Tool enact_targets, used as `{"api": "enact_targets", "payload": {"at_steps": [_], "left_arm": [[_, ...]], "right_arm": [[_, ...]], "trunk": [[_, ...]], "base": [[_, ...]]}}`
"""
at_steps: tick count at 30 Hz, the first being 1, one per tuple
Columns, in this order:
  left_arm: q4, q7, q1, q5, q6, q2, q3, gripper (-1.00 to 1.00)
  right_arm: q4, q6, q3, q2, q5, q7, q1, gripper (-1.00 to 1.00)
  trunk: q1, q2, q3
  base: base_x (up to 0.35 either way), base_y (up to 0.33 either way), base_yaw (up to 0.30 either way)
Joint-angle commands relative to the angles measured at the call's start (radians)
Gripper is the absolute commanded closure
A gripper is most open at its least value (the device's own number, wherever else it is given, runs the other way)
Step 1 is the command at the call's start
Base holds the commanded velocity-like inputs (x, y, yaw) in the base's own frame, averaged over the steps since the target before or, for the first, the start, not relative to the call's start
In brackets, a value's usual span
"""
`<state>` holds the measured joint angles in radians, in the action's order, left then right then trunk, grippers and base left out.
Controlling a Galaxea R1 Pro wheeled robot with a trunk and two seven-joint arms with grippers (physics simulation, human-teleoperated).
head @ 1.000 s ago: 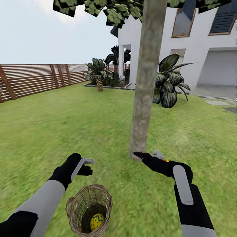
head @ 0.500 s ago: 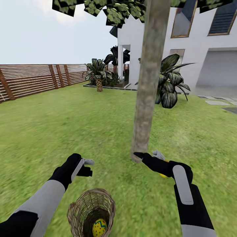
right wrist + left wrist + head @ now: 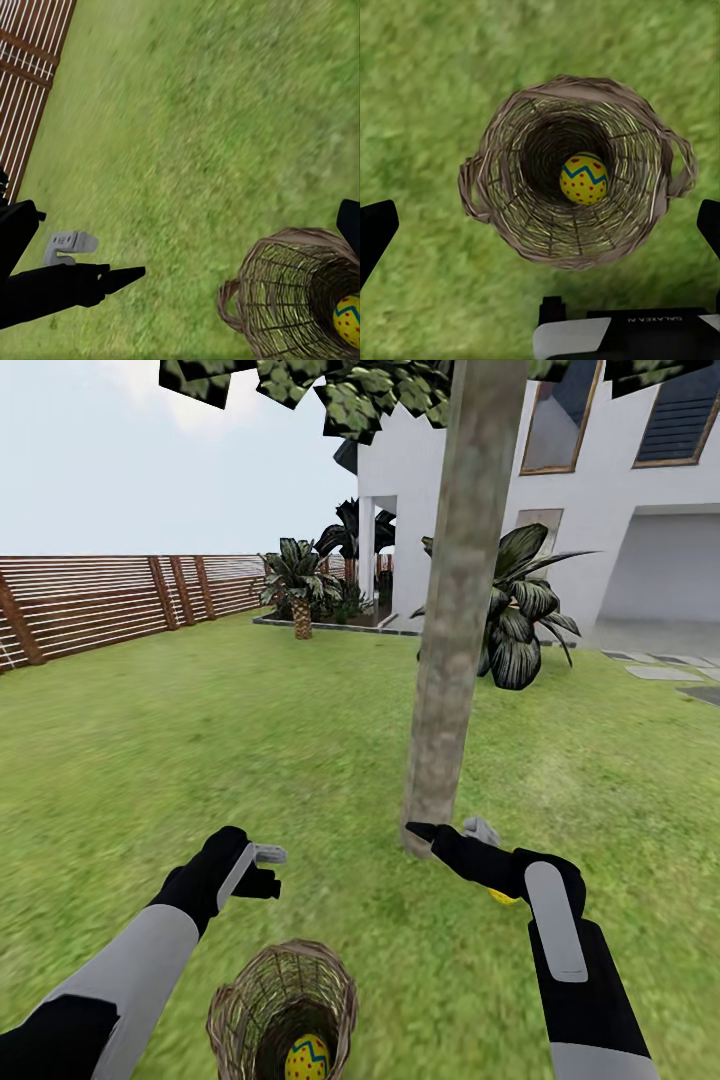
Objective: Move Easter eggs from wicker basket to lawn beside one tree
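Observation:
In the head view the wicker basket stands on the lawn at the lower edge, with one yellow Easter egg inside. My left gripper hangs open just above and behind it. The left wrist view looks straight down into the basket at that egg, with my fingers wide apart at the sides. My right gripper is open and empty beside the foot of the tree. Under my right hand a second egg lies partly hidden on the grass.
A brown slat fence runs along the left. A white house and a dark broad-leaved plant stand behind the tree. Grey stepping stones lie at far right. The right wrist view catches the basket and my left gripper.
The camera has crept forward, so the basket sits lower and the trunk further right. The egg by my right hand has dropped from the gripper to the grass below it.

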<state>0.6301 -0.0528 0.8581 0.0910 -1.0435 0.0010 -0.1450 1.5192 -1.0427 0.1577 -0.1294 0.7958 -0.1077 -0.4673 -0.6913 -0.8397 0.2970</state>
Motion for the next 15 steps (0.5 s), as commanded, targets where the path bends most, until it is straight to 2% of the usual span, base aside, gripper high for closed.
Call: {"api": "enact_targets", "payload": {"at_steps": [1, 8, 12, 15], "left_arm": [[0.001, -0.006, 0.001, 0.009, -0.004, 0.001, -0.004, -1.0], [0.0, -0.006, 0.001, 0.009, -0.004, -0.002, -0.002, -1.0], [-0.001, -0.005, 0.001, 0.009, -0.004, -0.003, -0.003, -1.0], [-0.009, -0.004, 0.002, 0.009, -0.004, -0.003, -0.003, -1.0]], "right_arm": [[0.001, -0.005, 0.002, -0.001, 0.011, -0.01, -0.001, -1.0], [0.001, -0.005, 0.001, -0.001, 0.02, -0.01, -0.001, -1.0], [0.0, -0.005, 0.003, 0.002, 0.079, -0.012, -0.001, -1.0], [0.0, -0.005, 0.003, 0.004, 0.099, -0.013, -0.001, -1.0]], "trunk": [[-0.004, -0.008, 0.005], [-0.031, -0.057, 0.027], [-0.046, -0.085, 0.039], [-0.058, -0.106, 0.048]], "base": [[0.003, 0.002, 0.0], [0.001, 0.0, 0.0], [0.0, 0.0, 0.0], [0.0, 0.0, 0.0]]}}
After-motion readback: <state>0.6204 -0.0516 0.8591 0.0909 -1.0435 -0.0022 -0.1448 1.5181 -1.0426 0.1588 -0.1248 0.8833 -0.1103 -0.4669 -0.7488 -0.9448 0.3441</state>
